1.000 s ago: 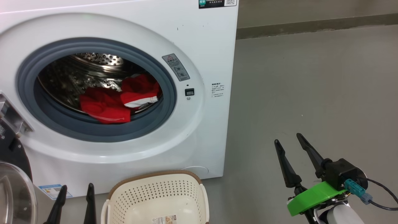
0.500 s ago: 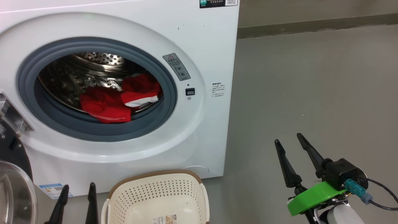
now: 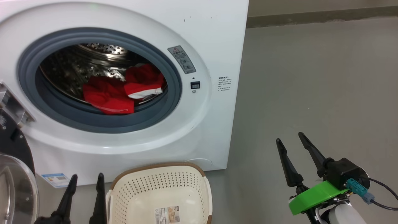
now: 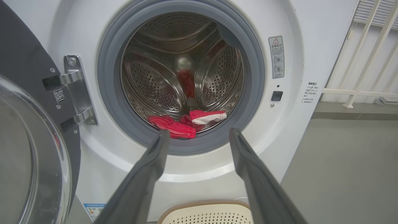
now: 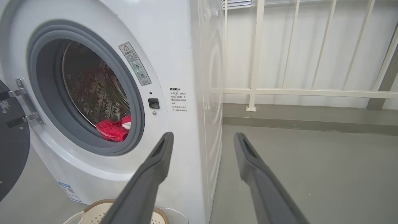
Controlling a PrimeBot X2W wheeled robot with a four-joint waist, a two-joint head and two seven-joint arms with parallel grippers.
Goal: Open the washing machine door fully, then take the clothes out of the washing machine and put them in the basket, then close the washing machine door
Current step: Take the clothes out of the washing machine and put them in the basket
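The white washing machine (image 3: 214,40) has its door (image 3: 14,183) swung open to the left on a steel hinge (image 4: 76,88). Red clothes (image 3: 121,90) with white trim lie at the front of the steel drum; the left wrist view has the clothes (image 4: 183,123) just past the fingers. The cream basket (image 3: 161,196) stands empty on the floor below the opening. My left gripper (image 3: 87,180) is open at the bottom left beside the basket, holding nothing. My right gripper (image 3: 289,140) is open over bare floor, right of the machine.
Grey concrete floor (image 3: 311,77) stretches to the right of the machine. A white railing (image 5: 295,91) and a low kerb run behind it. The open door takes up the space at the left of the machine's front.
The whole head view has shifted, so the camera moved: the machine now sits larger and higher. My left fingers show further up and right in that view. The clothes and basket have not moved.
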